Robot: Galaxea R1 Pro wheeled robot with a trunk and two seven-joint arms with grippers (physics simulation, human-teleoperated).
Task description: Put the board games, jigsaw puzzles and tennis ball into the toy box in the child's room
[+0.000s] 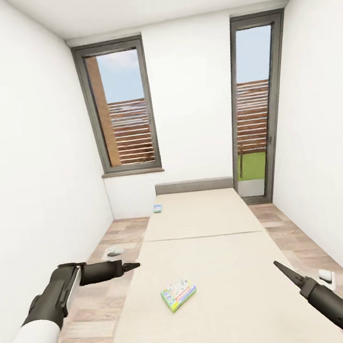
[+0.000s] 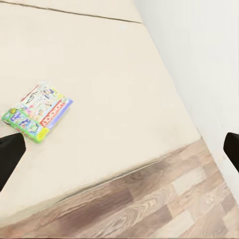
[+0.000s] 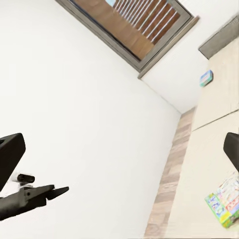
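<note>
The bed (image 1: 215, 252), with a beige mattress, runs away from me down the middle of the child's room. A white-green board game (image 1: 179, 294) with a red band lies flat near its foot, also seen as the board game (image 2: 38, 111) and the board game (image 3: 225, 199). A small blue board game (image 1: 157, 208) lies at the head end's left corner, the same blue board game (image 3: 206, 77). My left gripper (image 1: 133, 265) hangs open beside the bed's left edge. My right gripper (image 1: 277, 264) is open over the bed's right side. The table, toy box, jigsaw puzzles and tennis ball are out of view.
White walls close in on both sides. A dark-framed window (image 1: 123, 107) and a tall glass door (image 1: 253, 111) stand in the far wall. A small grey object (image 1: 114, 251) lies on the plank floor left of the bed, a white one (image 1: 327, 276) to its right.
</note>
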